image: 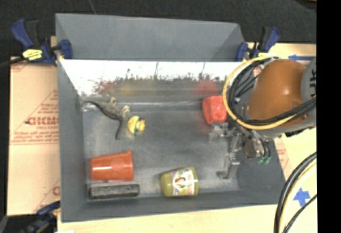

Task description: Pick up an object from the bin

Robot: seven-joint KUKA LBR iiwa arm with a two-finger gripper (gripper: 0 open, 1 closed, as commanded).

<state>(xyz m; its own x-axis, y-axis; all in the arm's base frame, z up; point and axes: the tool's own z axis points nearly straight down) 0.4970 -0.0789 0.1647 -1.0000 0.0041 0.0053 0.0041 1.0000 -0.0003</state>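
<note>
Grey bin (170, 146) floor lies bare under my hand (230, 165) at the right; whether it is released or clenched I cannot tell. Nearest are one red block (214, 110) just beyond it and one yellow-green jar (179, 182) on its side to the left. The jar is probably stiff, light and apt to roll, so I'd grip its flanks. Further left: one orange cup (112, 166), one dark bar (113, 190), one lizard toy (109, 109), one yellow ball (135, 126).

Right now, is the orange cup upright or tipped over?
Tipped over: the cup lies on its side in the lower-left corner of the bin, its long side wall facing the camera, beside a dark block.
</note>
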